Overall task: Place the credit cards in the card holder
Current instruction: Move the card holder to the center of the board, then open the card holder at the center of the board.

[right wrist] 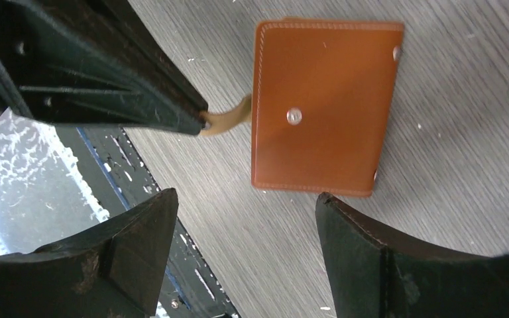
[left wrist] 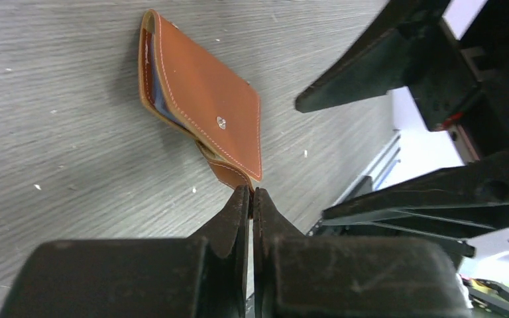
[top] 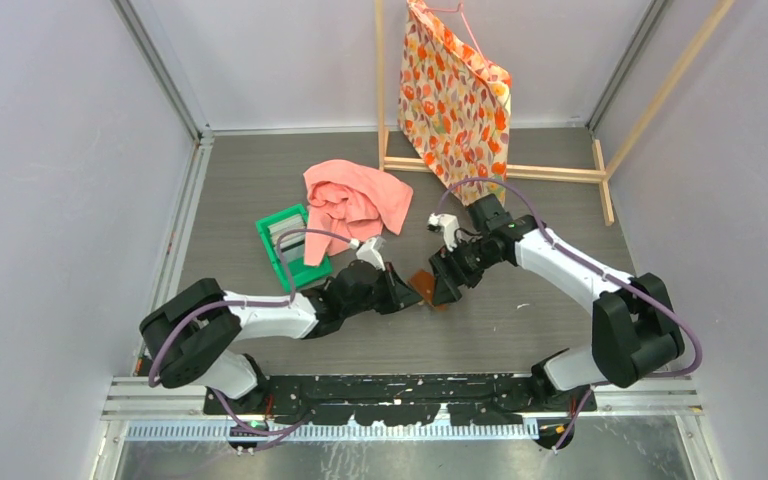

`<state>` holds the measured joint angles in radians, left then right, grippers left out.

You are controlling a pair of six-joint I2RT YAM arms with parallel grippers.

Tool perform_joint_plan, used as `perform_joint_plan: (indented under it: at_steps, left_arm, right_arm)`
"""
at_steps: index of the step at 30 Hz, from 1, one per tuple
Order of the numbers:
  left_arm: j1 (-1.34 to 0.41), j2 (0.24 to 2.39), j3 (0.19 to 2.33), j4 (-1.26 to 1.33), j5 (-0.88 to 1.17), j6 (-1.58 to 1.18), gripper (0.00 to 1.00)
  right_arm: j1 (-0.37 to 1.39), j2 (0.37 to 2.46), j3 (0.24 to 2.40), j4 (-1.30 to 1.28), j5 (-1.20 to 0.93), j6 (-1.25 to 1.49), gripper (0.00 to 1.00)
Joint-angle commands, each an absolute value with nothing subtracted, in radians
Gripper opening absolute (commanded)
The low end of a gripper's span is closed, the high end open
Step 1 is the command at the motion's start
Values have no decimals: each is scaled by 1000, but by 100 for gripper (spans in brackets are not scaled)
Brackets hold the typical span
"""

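There is one card holder, folded shut and held up above the grey bench. It sits between the tips of the two pincers. The left pincer is pressed shut on the card holder's snap tab, which sticks out from the edge nearest that arm. The right pincer is spread wide just beside the card holder and touches nothing.

Left of the card holder and further from the arms is one green tray. The pale credit cards lie in it, but they are too small there to count. Beyond the card holder lies one crumpled pink cloth. Further back, one flower-patterned bag hangs on a wooden frame.

Only the overhead view shows the tray, the cloth and the bag. It hides the tab grip under the black pincer bodies. The left wrist view shows that grip plainly, along with bluish and dark red pocket edges in the card holder's open side. The right wrist view shows the card holder's whole flat face and one metal snap stud in the middle. It also shows two smaller rivets on the edge away from the tab.
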<state>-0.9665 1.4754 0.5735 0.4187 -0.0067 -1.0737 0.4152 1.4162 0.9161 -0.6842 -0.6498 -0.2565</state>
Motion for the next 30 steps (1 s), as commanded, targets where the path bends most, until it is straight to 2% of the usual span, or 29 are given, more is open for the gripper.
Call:
perform_joint_plan:
  at_steps: [1,14,21,28,30]
  left_arm:
    - [-975,1428,517,659,-5,-1173,0]
    - [-976,1403,492,701,38,-1198,0]
    - [-975,1366,474,662,26,-1185,0]
    - [-975,1331,455,608,18,-1168,0]
    - [-975,1327,446,606,16,-1166,0]
  right_arm:
    - [470,1431,969,-630,-564,-225,79]
    - [590,1523,986,-622,-433,-265,74]
    - [587,1499,997,-635,-424,-276,62]
    - [564,1491,1002,-647,-439,-278,44]
    - [561,1496,1005,-652,-446,-279,44]
